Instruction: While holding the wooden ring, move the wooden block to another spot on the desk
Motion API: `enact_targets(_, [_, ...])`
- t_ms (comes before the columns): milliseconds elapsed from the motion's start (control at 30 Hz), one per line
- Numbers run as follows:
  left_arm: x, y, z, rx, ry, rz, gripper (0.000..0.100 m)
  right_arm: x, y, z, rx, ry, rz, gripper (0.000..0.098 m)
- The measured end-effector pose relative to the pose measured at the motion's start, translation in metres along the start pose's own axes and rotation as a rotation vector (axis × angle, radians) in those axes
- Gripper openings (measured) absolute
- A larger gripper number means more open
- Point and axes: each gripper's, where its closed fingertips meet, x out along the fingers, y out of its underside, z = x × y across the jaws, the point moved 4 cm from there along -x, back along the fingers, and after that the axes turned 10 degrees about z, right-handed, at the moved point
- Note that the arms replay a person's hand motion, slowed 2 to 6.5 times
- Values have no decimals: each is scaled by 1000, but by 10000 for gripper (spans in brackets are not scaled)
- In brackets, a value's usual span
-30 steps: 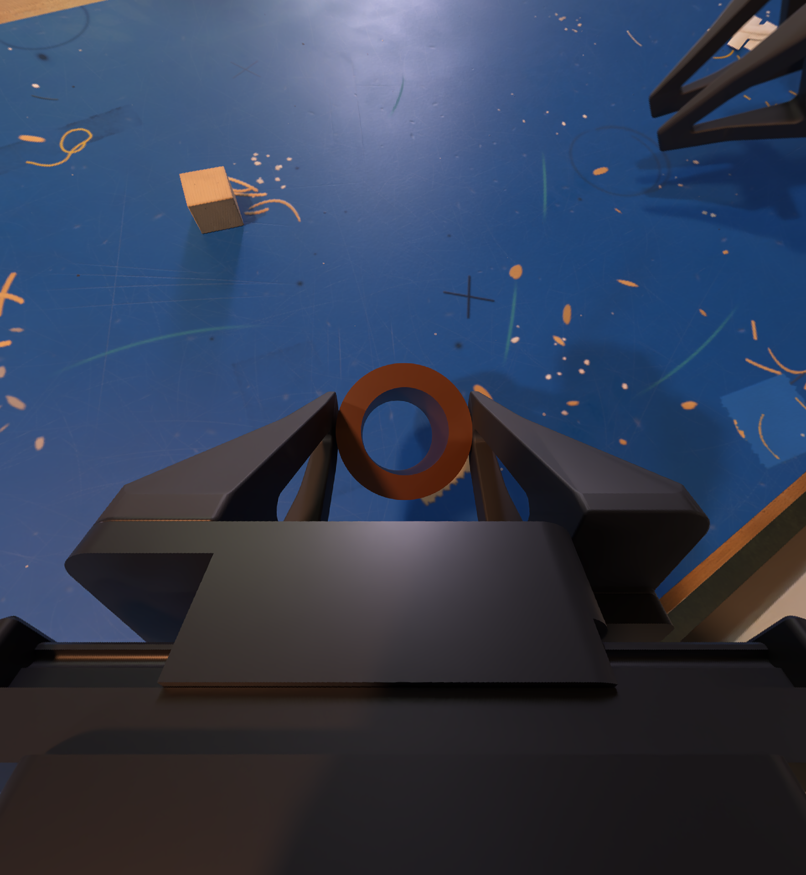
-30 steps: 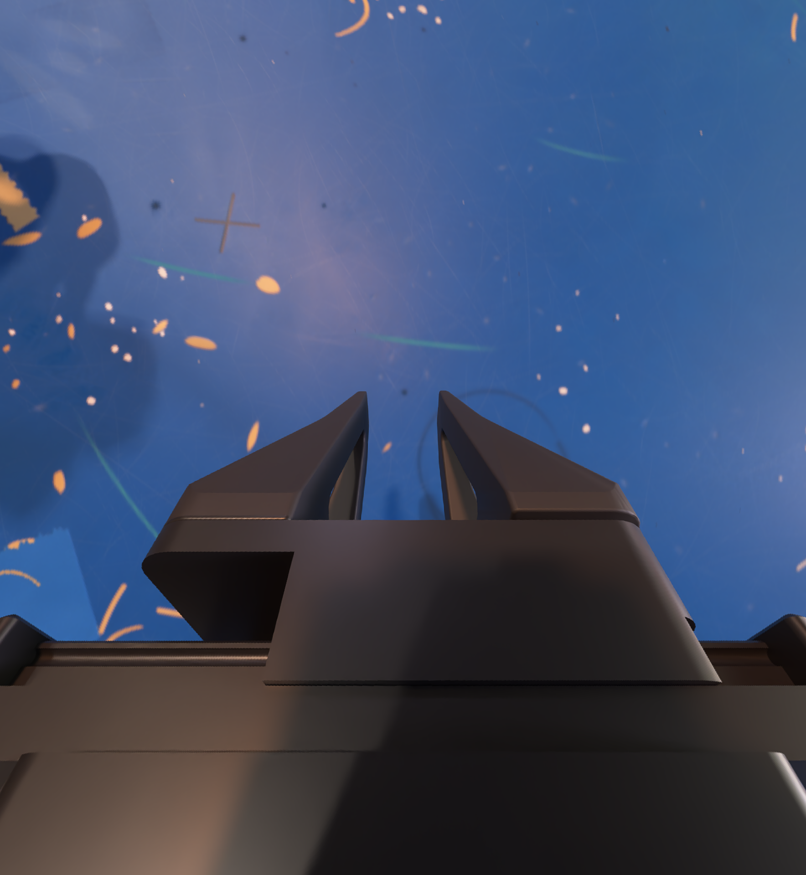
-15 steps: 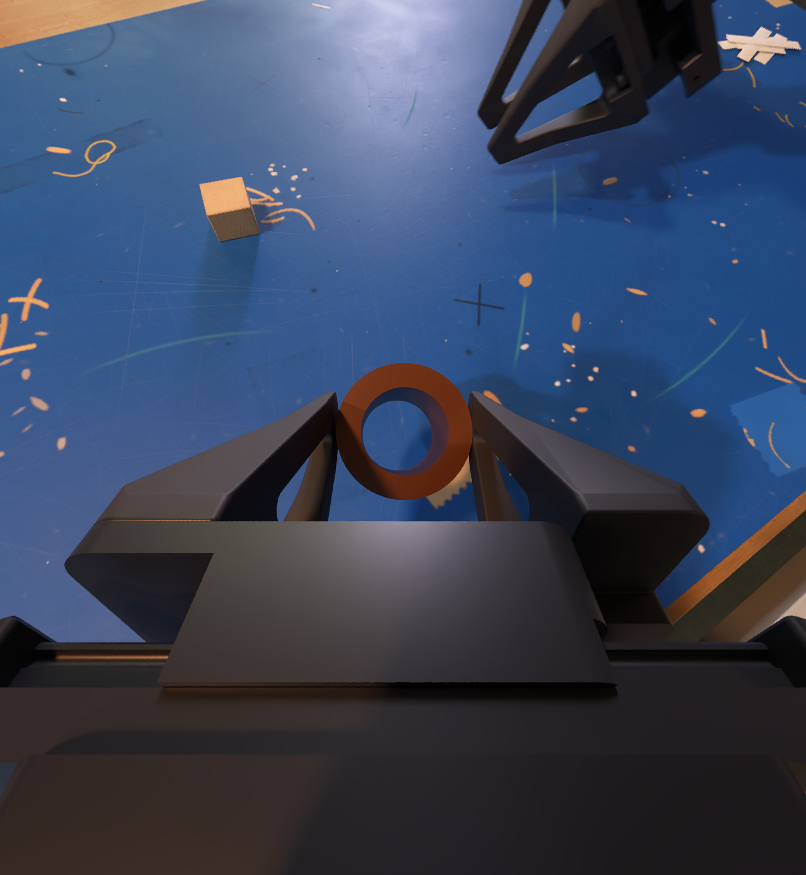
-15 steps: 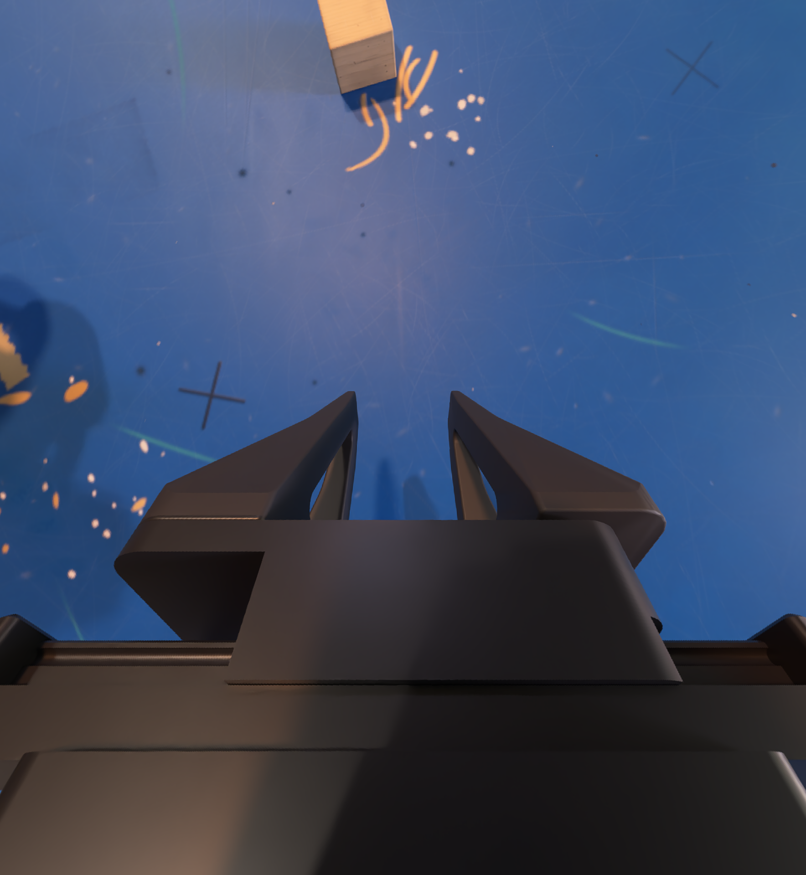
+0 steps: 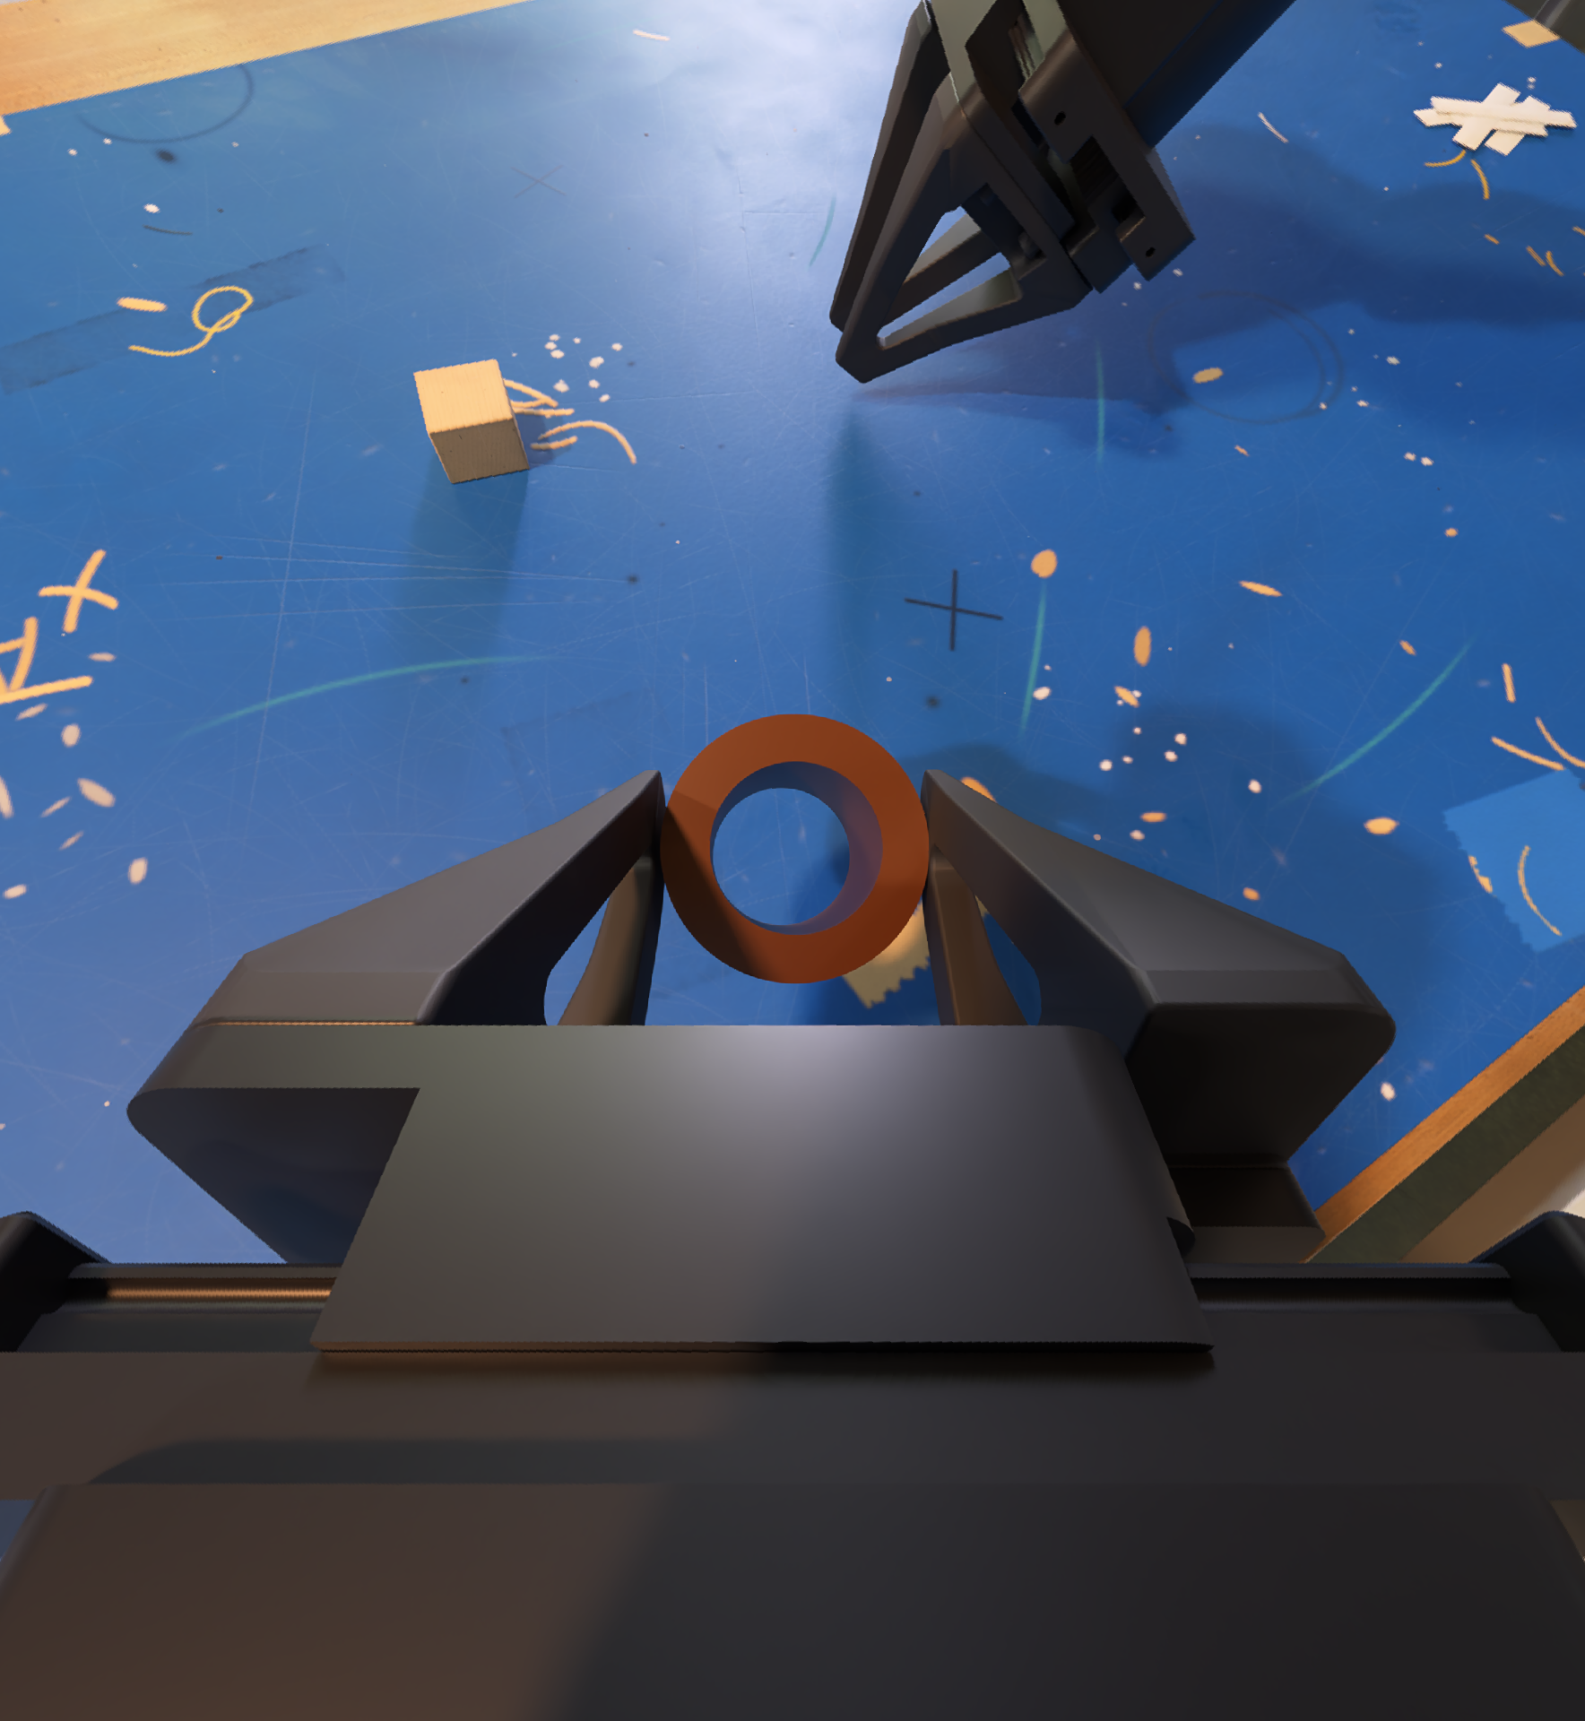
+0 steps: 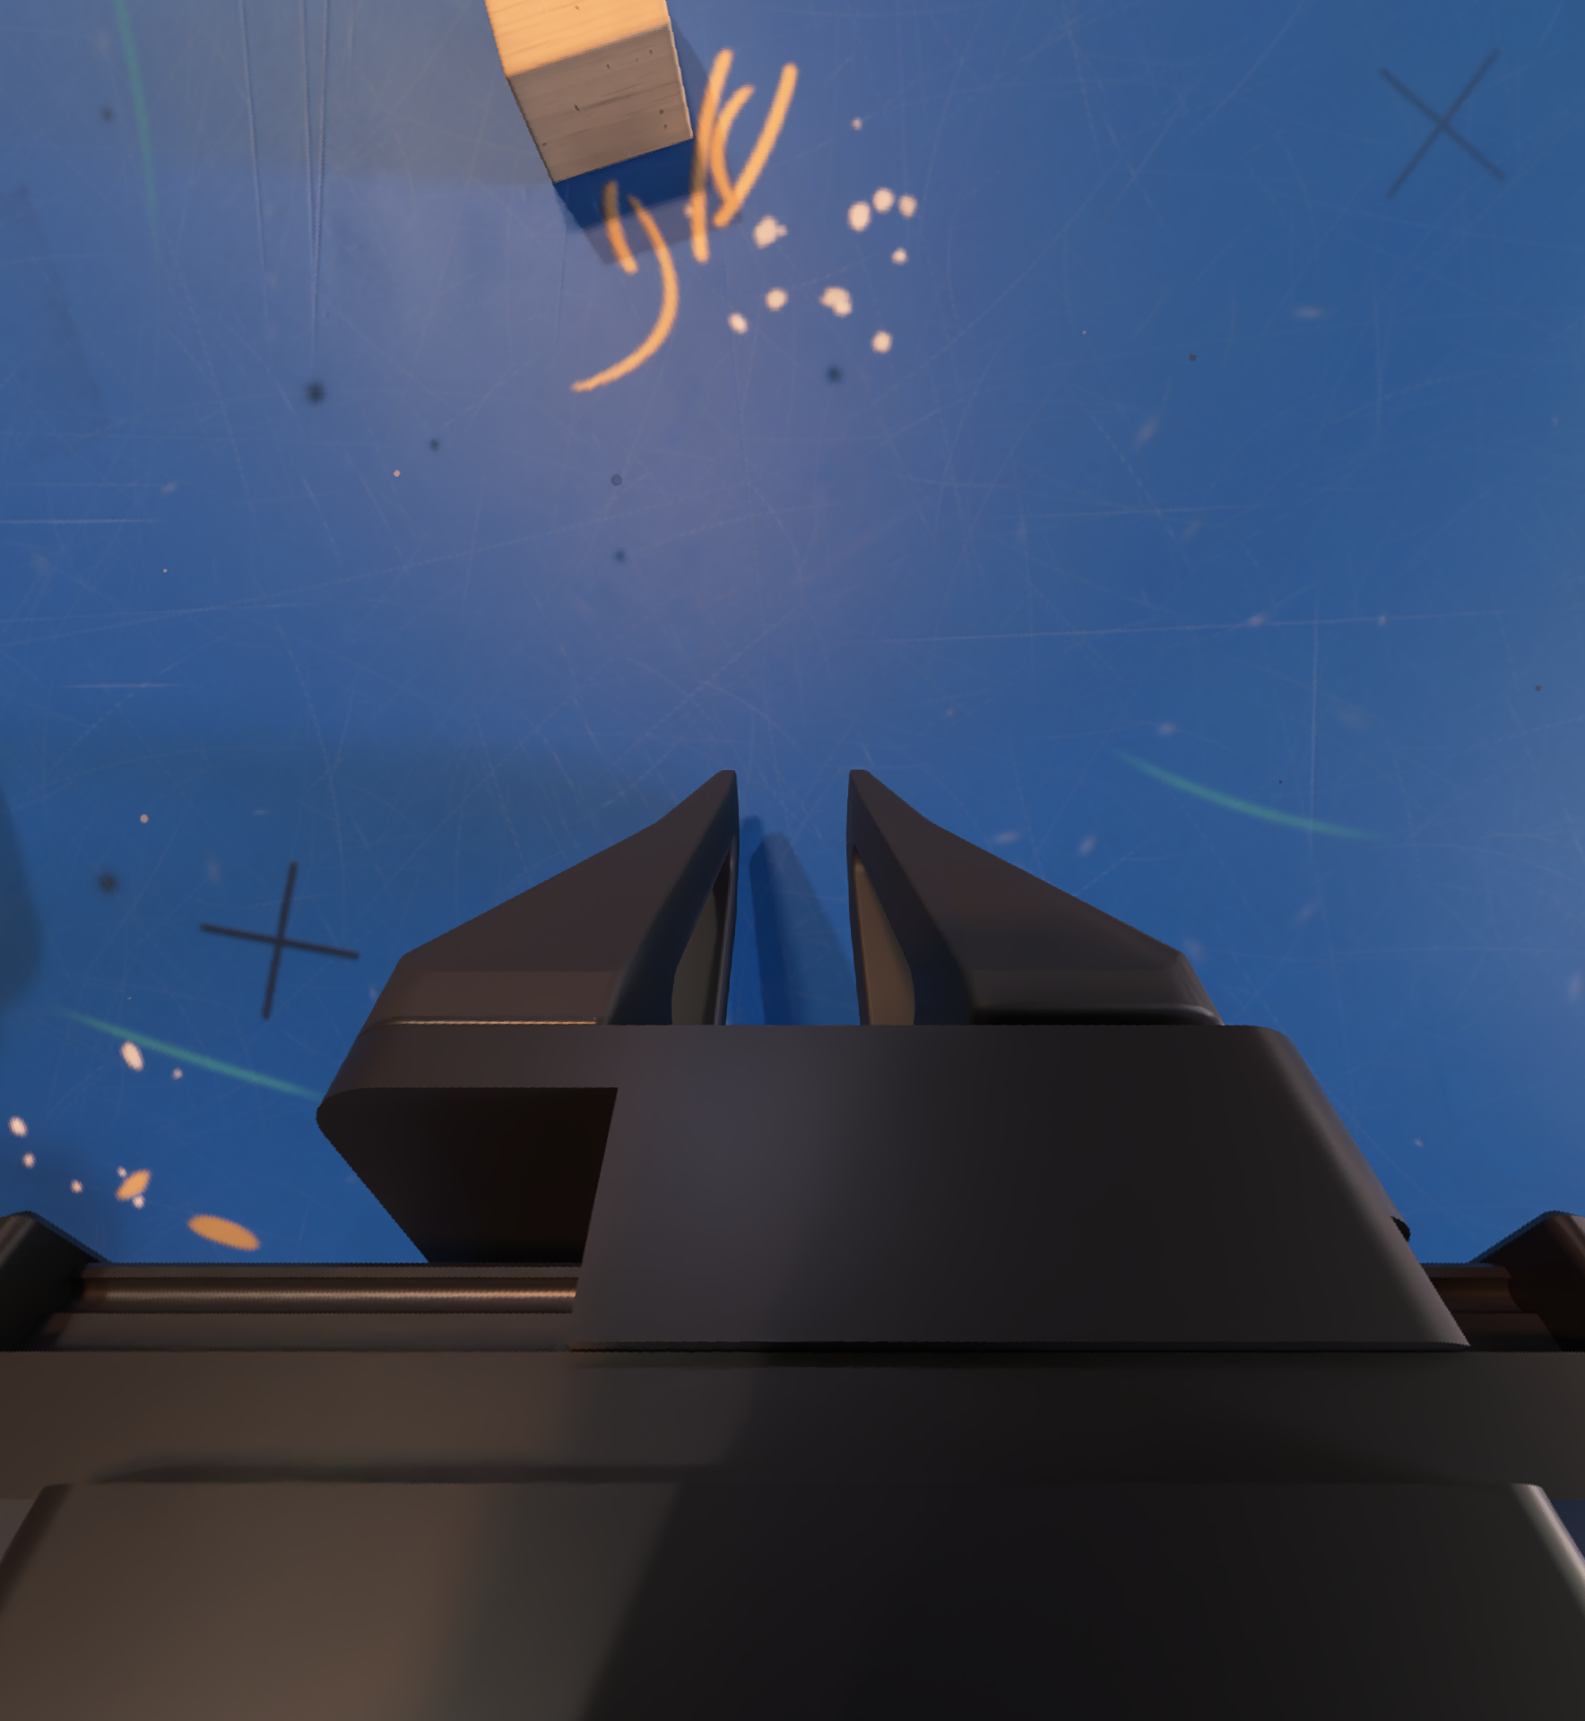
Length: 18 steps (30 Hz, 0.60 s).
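Note:
My left gripper [image 5: 793, 792] is shut on the brown wooden ring [image 5: 901, 880], held upright between the fingertips above the blue desk mat [image 5: 677, 577]. The light wooden block [image 5: 470, 421] lies on the mat far ahead and to the left; it is apart from both grippers. In the right wrist view the block [image 6: 598, 84] is at the top edge, well ahead of my right gripper [image 6: 792, 778], which is empty with its jaws a narrow gap apart. The right gripper also shows in the left wrist view [image 5: 854, 359], right of the block and pointing down at the mat.
The mat bears orange scribbles [image 5: 575, 424] beside the block, a black cross mark [image 5: 954, 610], a white tape cross [image 5: 1492, 116] and a lighter blue patch [image 5: 1543, 861]. The wooden desk edge [image 5: 1469, 1090] runs close at the right, and another edge [image 5: 72, 56] at the far left.
The right gripper has moved towards the block, which is now larger in its view, and its jaws have narrowed. The left gripper still holds the ring and has risen or drawn back slightly.

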Motion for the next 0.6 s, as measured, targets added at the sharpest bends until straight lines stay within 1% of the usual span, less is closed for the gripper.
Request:
enact_targets(267, [-1,-1,1,-7,4,-10,456,0,-1,0,8,11,6,177])
enact_targets(433, [-2,-2,2,-8,6,-16,456,2,0,0,9,22,-9,173])
enact_targets(600, [-3,-3,1,-8,7,-21,456,2,2,2,25,14,-22,170])
